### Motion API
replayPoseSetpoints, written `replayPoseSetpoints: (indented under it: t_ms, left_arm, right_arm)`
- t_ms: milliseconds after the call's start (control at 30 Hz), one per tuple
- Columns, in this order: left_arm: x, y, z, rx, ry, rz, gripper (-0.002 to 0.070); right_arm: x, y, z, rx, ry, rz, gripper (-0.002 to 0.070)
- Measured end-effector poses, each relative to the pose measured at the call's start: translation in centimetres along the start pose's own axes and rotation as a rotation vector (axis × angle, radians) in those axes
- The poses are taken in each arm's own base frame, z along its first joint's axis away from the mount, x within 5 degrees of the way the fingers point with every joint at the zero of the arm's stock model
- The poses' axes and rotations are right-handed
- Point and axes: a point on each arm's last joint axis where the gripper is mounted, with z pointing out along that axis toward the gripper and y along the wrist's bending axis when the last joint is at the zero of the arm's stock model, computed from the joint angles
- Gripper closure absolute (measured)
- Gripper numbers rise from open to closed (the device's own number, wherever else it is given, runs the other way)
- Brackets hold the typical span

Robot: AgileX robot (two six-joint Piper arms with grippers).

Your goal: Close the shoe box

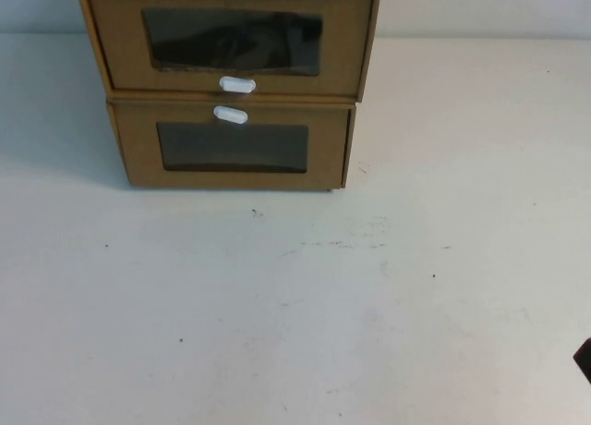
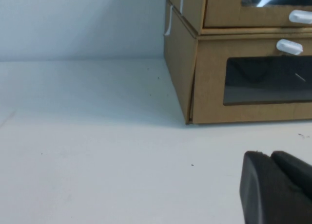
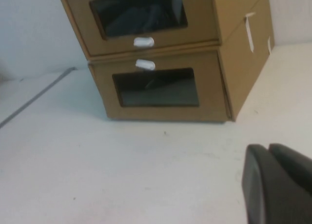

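Two brown cardboard drawer boxes stand stacked at the far middle of the white table. The upper one is the shoe box (image 1: 231, 39), with a clear window and a white oval tab (image 1: 237, 84) below it. Its drawer front seems to stand slightly forward of the box beneath. It also shows in the left wrist view (image 2: 253, 17) and the right wrist view (image 3: 146, 19). My left gripper (image 2: 270, 155) is shut and empty, low over the table, well short of the boxes. My right gripper (image 3: 268, 147) is shut and empty, also well short of them; only a dark corner of it (image 1: 584, 360) shows in the high view.
The lower box (image 1: 231, 148) has its white tab (image 1: 230, 115) above its window and looks pushed in. The white table (image 1: 295, 305) stretches bare between the boxes and the near edge. A pale wall stands behind the boxes.
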Motion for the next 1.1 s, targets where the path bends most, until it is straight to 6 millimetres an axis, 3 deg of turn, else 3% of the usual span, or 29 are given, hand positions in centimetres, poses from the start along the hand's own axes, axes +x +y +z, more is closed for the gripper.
replayPoseSetpoints:
  t_ms: [400,533,667,933,1100]
  left_arm:
    - [0.3,-0.3,0.0,0.033,0.033,0.012,0.0680]
    - [0.3,-0.3,0.0,0.034,0.035,0.012,0.0680]
    - [0.3,-0.3,0.0,0.035,0.036,0.011,0.0680]
    - [0.4,-0.3,0.0,0.038,0.039,0.013,0.0680]
    - [0.4,-0.3,0.0,0.038,0.039,0.013,0.0680]
  right_arm:
    - [2.5,-0.6,-0.3,0.051,0.233,0.000,0.0689]
    - [2.5,-0.5,-0.3,0.052,0.236,0.020,0.0689]
    - [2.5,-0.8,-0.5,0.068,0.231,-0.087,0.0689]
    - [2.4,-2.8,-1.9,0.366,0.084,-0.103,0.0689]
    - [2.7,-3.2,-2.7,0.462,0.066,-0.095,0.0689]
